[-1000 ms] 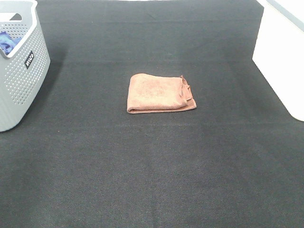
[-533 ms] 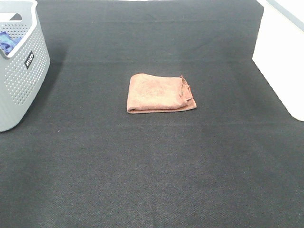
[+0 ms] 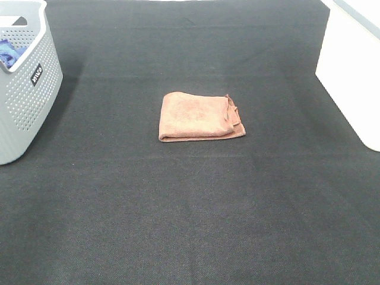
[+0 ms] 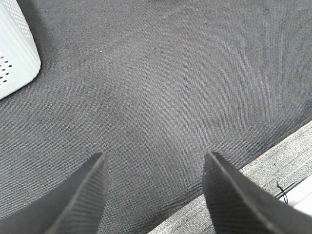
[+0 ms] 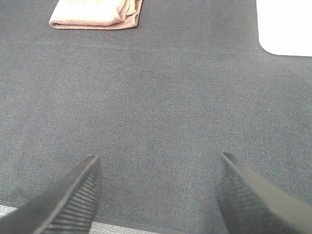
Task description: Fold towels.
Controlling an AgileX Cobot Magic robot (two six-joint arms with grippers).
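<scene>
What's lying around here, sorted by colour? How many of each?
Reddish-brown: 1, the folded towel
Grey: 1, the perforated basket
Blue: 1, a cloth inside that basket
White: 1, a box at the right edge
Black: 2, the open left gripper and open right gripper
Total: 6

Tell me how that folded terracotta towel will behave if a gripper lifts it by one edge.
The terracotta towel is soft cloth lying in loose layers, so it would probably droop and start to unfold rather than lift as a slab. Its ragged layered end suggests a pinch may catch only some layers. It looks light, and pushed across the textured black mat it would likely bunch, not slide.
</scene>
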